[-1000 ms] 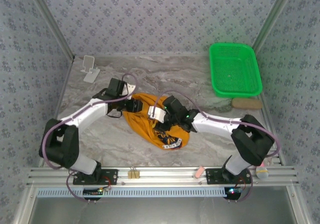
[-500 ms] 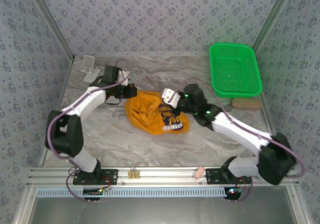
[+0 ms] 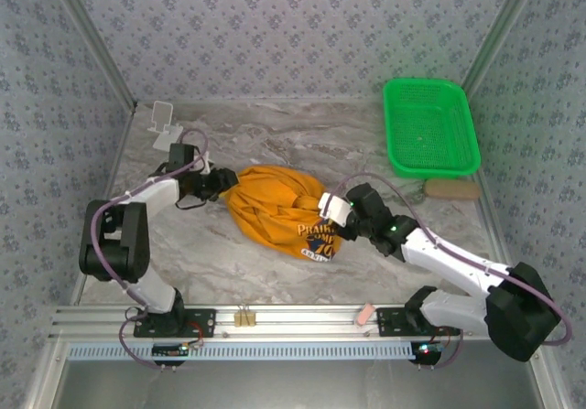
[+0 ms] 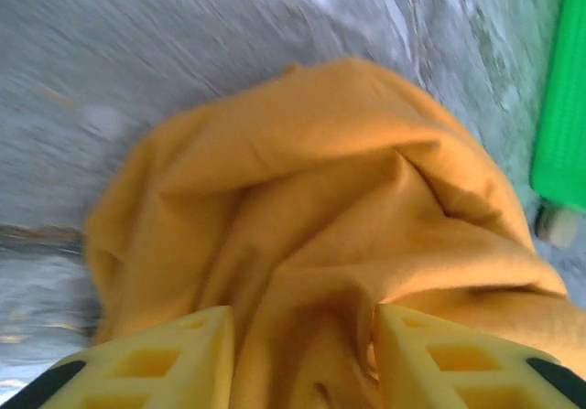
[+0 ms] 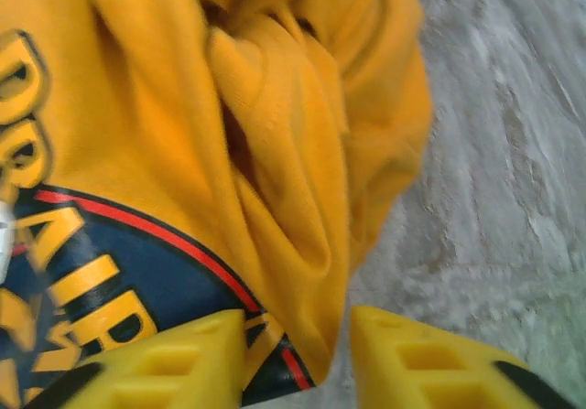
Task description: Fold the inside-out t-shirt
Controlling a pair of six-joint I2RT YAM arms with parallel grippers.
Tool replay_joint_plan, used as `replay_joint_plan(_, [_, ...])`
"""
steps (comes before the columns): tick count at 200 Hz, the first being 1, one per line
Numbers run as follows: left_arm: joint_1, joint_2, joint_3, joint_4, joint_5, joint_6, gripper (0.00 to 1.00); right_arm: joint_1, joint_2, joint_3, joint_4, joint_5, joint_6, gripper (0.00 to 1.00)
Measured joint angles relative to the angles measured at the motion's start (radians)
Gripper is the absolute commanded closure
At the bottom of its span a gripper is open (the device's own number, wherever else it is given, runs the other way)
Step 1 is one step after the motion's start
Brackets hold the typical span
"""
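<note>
An orange t-shirt (image 3: 275, 209) lies in a wrinkled bundle in the middle of a marbled counter (image 3: 275, 144), between two robot arms. It is not spread flat; no sleeve or neck opening can be picked out.

The left tool (image 3: 222, 182) sits at the bundle's far-left end, where the cloth narrows to a point. In the left wrist view, folds run together into the gap between its yellow fingers (image 4: 156, 368) and cloth fills that gap, but the fingers stand open over the t-shirt.

The right tool (image 3: 331, 215) sits at the near-right end, beside a dark-and-white lettered print (image 3: 319, 242) that faces up. In the right wrist view, a hem edge lies between its fingers (image 5: 430, 363), but a sliver of counter shows beside one finger. It stands open and does not pinch the cloth.

The bundle's long axis runs across the counter from far left to near right, from one tool to the other. The print end is the end nearer the arm bases.

The step in hand seems to be opening out the bunched shirt, ahead of any folding. The next move likely calls for a sure hold at both ends. The arms would then draw apart evenly, until the cloth lies flat enough to show its edges.
</note>
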Motion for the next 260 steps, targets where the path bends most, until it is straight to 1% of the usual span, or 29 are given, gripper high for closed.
replay_joint_plan(2, [-0.008, -0.003, 0.002, -0.006, 0.001, 0.01, 0.52, 0.006, -0.002, 0.007, -0.006, -0.006, -0.001, 0.57])
replay_joint_plan(7, [-0.026, -0.011, 0.011, -0.026, 0.003, 0.022, 0.49, 0.017, -0.008, 0.024, -0.013, -0.022, -0.008, 0.53])
replay_joint_plan(13, [-0.051, -0.023, 0.027, -0.051, -0.002, 0.038, 0.48, 0.029, -0.014, 0.05, -0.019, -0.051, -0.012, 0.49])
replay_joint_plan(25, [-0.117, -0.059, 0.076, -0.125, -0.05, 0.091, 0.46, 0.034, -0.019, 0.099, -0.012, -0.118, -0.013, 0.45])
replay_joint_plan(46, [-0.23, -0.116, 0.18, -0.225, -0.132, 0.176, 0.45, 0.021, 0.03, 0.17, 0.035, -0.191, 0.006, 0.43])
replay_joint_plan(58, [-0.285, -0.137, 0.216, -0.247, -0.166, 0.21, 0.45, 0.011, 0.101, 0.21, 0.043, -0.209, 0.018, 0.42])
replay_joint_plan(72, [-0.337, -0.138, 0.231, -0.257, -0.204, 0.24, 0.45, -0.002, 0.198, 0.245, 0.043, -0.226, 0.024, 0.43])
replay_joint_plan(87, [-0.382, -0.092, 0.252, -0.285, -0.242, 0.264, 0.45, -0.01, 0.287, 0.251, 0.035, -0.236, 0.03, 0.47])
replay_joint_plan(92, [-0.393, -0.065, 0.265, -0.297, -0.256, 0.271, 0.45, -0.009, 0.311, 0.251, 0.026, -0.237, 0.031, 0.51])
replay_joint_plan(97, [-0.402, -0.035, 0.278, -0.307, -0.268, 0.275, 0.45, -0.008, 0.329, 0.251, 0.017, -0.236, 0.029, 0.57])
replay_joint_plan(103, [-0.41, 0.003, 0.294, -0.315, -0.284, 0.282, 0.46, -0.006, 0.347, 0.251, 0.006, -0.236, 0.027, 0.67])
replay_joint_plan(110, [-0.415, 0.043, 0.306, -0.322, -0.299, 0.287, 0.51, -0.002, 0.356, 0.25, -0.001, -0.235, 0.028, 0.81])
replay_joint_plan(114, [-0.416, 0.064, 0.31, -0.325, -0.307, 0.293, 0.57, -0.001, 0.357, 0.248, -0.003, -0.237, 0.038, 0.88])
replay_joint_plan(119, [-0.416, 0.087, 0.314, -0.332, -0.315, 0.3, 0.73, 0.0, 0.357, 0.246, -0.003, -0.237, 0.036, 0.95])
replay_joint_plan(122, [-0.416, 0.103, 0.317, -0.338, -0.321, 0.299, 0.82, 0.0, 0.354, 0.246, -0.003, -0.24, 0.036, 0.98])
replay_joint_plan(127, [-0.415, 0.122, 0.322, -0.349, -0.329, 0.31, 0.93, 0.0, 0.349, 0.243, 0.0, -0.244, 0.036, 0.99])
replay_joint_plan(130, [-0.415, 0.132, 0.324, -0.354, -0.336, 0.31, 0.97, 0.0, 0.344, 0.241, 0.004, -0.25, 0.034, 1.0])
replay_joint_plan(135, [-0.414, 0.148, 0.33, -0.367, -0.344, 0.314, 1.0, -0.002, 0.333, 0.236, 0.01, -0.26, 0.034, 1.0])
replay_joint_plan(161, [-0.386, 0.164, 0.384, -0.423, -0.356, 0.317, 1.0, -0.033, 0.221, 0.186, 0.079, -0.336, 0.012, 1.0])
replay_joint_plan(174, [-0.359, 0.14, 0.417, -0.422, -0.324, 0.303, 1.0, -0.069, 0.166, 0.184, 0.129, -0.369, -0.01, 1.0])
replay_joint_plan(188, [-0.318, 0.081, 0.44, -0.402, -0.274, 0.267, 1.0, -0.119, 0.119, 0.192, 0.194, -0.372, -0.029, 0.99])
replay_joint_plan(201, [-0.265, 0.008, 0.435, -0.346, -0.216, 0.212, 1.0, -0.156, 0.08, 0.199, 0.248, -0.37, -0.047, 0.96])
replay_joint_plan(212, [-0.198, -0.077, 0.395, -0.253, -0.168, 0.154, 1.0, -0.171, 0.044, 0.202, 0.277, -0.37, -0.054, 0.95])
replay_joint_plan(230, [-0.099, -0.195, 0.292, -0.136, -0.142, 0.095, 1.0, -0.162, 0.005, 0.201, 0.29, -0.354, -0.045, 0.93])
replay_joint_plan(240, [-0.069, -0.232, 0.227, -0.092, -0.133, 0.089, 1.0, -0.147, -0.003, 0.183, 0.307, -0.327, -0.022, 0.9])
replay_joint_plan(248, [-0.065, -0.246, 0.167, -0.056, -0.125, 0.088, 0.92, -0.134, -0.004, 0.153, 0.317, -0.302, 0.001, 0.85])
replay_joint_plan(254, [-0.068, -0.244, 0.116, -0.03, -0.119, 0.089, 0.76, -0.125, -0.002, 0.125, 0.321, -0.284, 0.021, 0.77])
replay_joint_plan(257, [-0.069, -0.238, 0.094, -0.024, -0.117, 0.094, 0.71, -0.121, 0.0, 0.109, 0.319, -0.275, 0.039, 0.74])
replay_joint_plan(260, [-0.072, -0.231, 0.073, -0.017, -0.115, 0.095, 0.67, -0.118, 0.003, 0.093, 0.319, -0.266, 0.046, 0.71])
